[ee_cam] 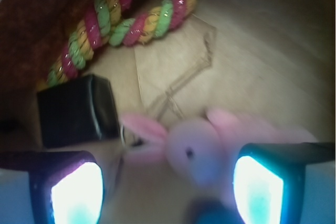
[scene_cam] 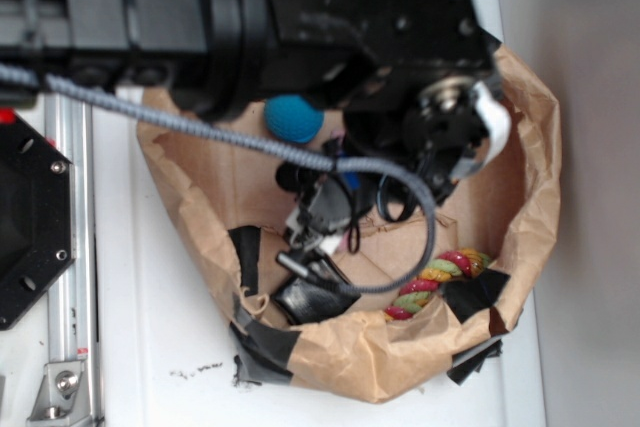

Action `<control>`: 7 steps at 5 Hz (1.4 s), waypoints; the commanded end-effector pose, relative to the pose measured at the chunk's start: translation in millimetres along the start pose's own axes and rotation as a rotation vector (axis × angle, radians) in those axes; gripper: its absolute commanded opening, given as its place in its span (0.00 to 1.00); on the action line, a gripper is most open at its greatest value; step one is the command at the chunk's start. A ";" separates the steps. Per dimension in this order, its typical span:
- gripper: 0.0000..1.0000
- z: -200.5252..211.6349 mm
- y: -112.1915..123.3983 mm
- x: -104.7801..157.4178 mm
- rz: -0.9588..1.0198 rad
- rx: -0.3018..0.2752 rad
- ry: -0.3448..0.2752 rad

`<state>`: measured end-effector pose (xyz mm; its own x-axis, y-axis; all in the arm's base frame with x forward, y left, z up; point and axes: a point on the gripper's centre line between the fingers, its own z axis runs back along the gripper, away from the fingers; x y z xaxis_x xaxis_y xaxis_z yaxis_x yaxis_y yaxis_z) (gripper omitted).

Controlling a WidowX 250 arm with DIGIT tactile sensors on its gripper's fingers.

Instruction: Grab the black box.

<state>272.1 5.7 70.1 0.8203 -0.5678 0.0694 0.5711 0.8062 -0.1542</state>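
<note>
The black box (ee_cam: 76,109) is glossy and squarish. It lies on the brown paper just ahead of my left fingertip (ee_cam: 73,192) in the wrist view. In the exterior view the box (scene_cam: 308,299) sits near the front of the paper bag, just below my gripper (scene_cam: 318,239). My gripper (ee_cam: 165,190) is open with the jaws wide apart. A pink plush bunny (ee_cam: 194,148) lies between them, not gripped. The box is outside the jaws, to the left and ahead.
A pink, green and yellow rope toy (ee_cam: 126,17) curls behind the box and also shows in the exterior view (scene_cam: 435,284). A blue ball (scene_cam: 293,119) lies at the back. The crumpled paper wall (scene_cam: 370,357) rings everything. A black hexagonal plate (scene_cam: 30,222) is at the left.
</note>
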 end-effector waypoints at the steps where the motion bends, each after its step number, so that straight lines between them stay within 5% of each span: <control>1: 1.00 -14.3 -64.2 16.9 -0.208 0.001 -0.011; 3: 1.00 -29.4 -87.8 13.4 -0.269 -0.038 -0.014; 6: 1.00 -15.9 -111.5 25.6 -0.400 -0.133 -0.134; 7: 1.00 -42.4 -113.7 36.6 -0.414 -0.139 -0.061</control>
<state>243.7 -91.3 42.1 0.5677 -0.8011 0.1898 0.8166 0.5187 -0.2534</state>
